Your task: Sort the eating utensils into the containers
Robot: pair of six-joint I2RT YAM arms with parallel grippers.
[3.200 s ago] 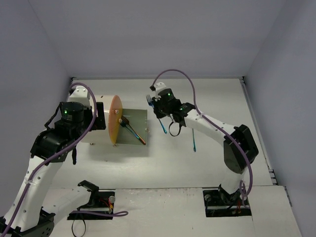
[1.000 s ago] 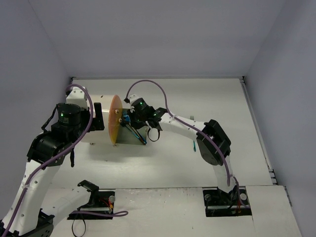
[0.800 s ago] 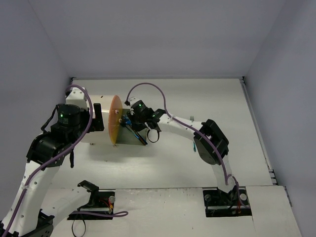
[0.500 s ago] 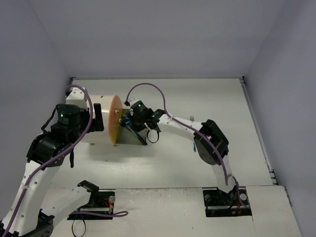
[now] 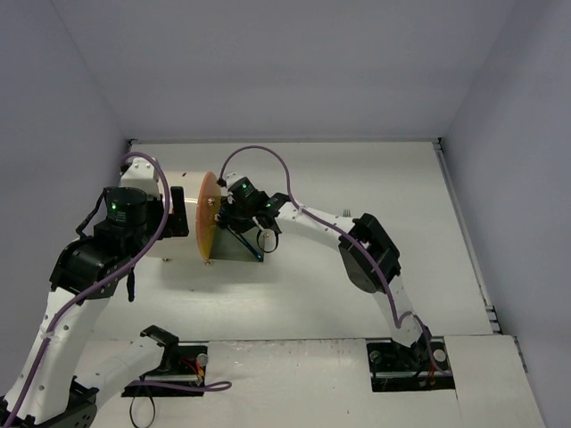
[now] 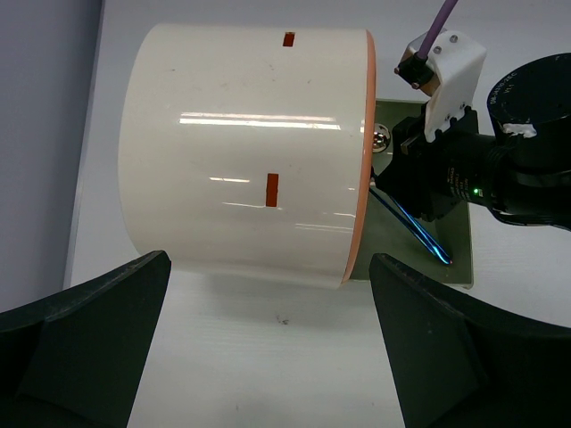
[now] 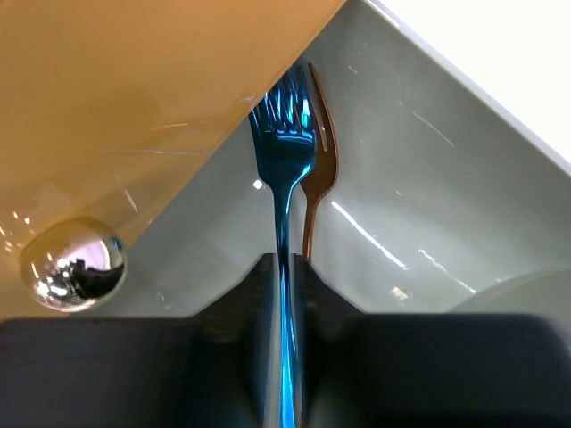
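Note:
My right gripper [image 7: 284,269] is opening around the handle of a metallic blue fork [image 7: 284,152]. The fork's tines reach almost to the round orange front [image 7: 134,89] of the cabinet, above the grey slide-out drawer [image 7: 428,205]. A copper fork [image 7: 318,169] lies in that drawer just beside it. From above, the right gripper [image 5: 230,218] hangs over the drawer [image 5: 234,251], close to the orange front [image 5: 209,227]. My left gripper [image 6: 268,357] is open and holds nothing, hovering beside the cream-white drum cabinet [image 6: 241,152].
A shiny metal knob [image 7: 73,261] sticks out of the orange front to the left of the fork. A blue utensil [image 6: 419,236] lies in the drawer [image 6: 459,259]. The right arm [image 5: 357,254] stretches across the table. Walls close the table at the back and sides.
The right gripper has carried the blue fork leftwards, from beyond the drawer's right edge to close against the orange front. The left arm has stayed where it was.

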